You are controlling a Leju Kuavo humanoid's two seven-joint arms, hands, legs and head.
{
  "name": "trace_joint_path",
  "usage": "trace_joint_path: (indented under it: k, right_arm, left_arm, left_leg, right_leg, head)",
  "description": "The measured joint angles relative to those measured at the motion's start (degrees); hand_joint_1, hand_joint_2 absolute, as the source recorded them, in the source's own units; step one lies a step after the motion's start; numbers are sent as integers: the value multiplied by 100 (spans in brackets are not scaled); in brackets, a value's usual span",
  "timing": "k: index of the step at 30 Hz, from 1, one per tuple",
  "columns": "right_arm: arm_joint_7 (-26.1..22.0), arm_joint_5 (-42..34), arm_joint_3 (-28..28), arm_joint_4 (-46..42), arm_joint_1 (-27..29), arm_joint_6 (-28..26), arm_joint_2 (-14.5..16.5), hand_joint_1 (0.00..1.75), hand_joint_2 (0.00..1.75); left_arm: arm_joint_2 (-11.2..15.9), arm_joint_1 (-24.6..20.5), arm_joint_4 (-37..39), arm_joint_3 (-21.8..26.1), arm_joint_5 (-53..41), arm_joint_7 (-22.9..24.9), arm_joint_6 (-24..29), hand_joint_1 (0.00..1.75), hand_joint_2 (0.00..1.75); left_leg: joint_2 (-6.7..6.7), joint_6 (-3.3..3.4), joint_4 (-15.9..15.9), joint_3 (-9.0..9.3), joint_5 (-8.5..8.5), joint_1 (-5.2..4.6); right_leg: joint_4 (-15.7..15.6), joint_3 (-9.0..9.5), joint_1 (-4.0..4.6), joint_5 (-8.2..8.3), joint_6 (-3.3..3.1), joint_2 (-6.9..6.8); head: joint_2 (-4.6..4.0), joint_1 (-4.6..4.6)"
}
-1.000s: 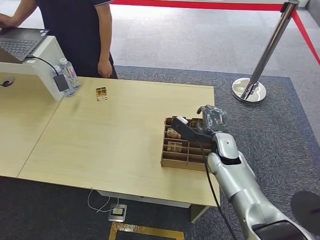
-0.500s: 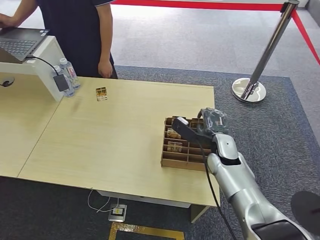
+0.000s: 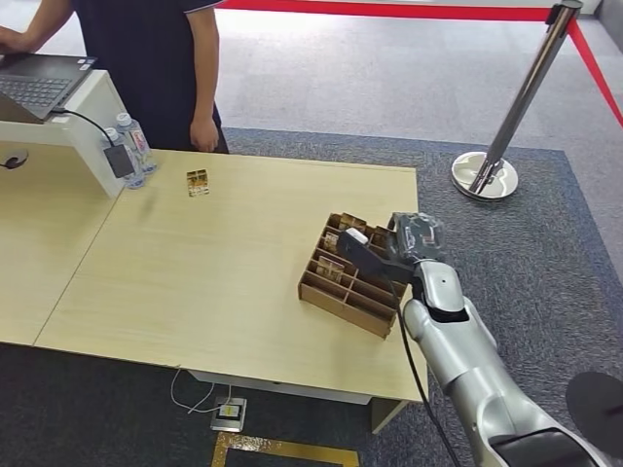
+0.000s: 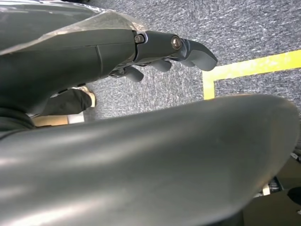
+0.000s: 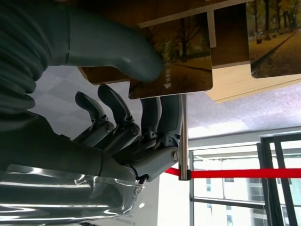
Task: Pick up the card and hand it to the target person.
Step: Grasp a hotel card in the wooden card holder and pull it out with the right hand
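At the worktop's [image 3: 220, 253] right edge, the right hand [image 5: 142, 127] pinches a card [image 5: 177, 61] in the wooden tray [image 3: 346, 287], apparently gripped between thumb and fingers. Next: lift it clear, then carry toward the person [image 3: 154, 58].

The left hand [image 4: 156, 49] hangs over grey carpet [image 4: 248, 28] with dark fingers [image 4: 193, 49] stretched out and holding nothing, their tips near a yellow floor line [image 4: 248, 68] (it turns a corner there).
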Motion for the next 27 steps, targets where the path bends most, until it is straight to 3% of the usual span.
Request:
trace_joint_path:
  k: [27]
  right_arm:
    - [-164,114,-83,-499,156,110,-13,175,175]
  left_arm:
    - [0,5,0,-2,13,-11,0,0,0]
  left_leg:
    - [0,0,0,0,1,0]
  right_leg:
    - [0,0,0,2,1,0]
  head:
    - [0,1]
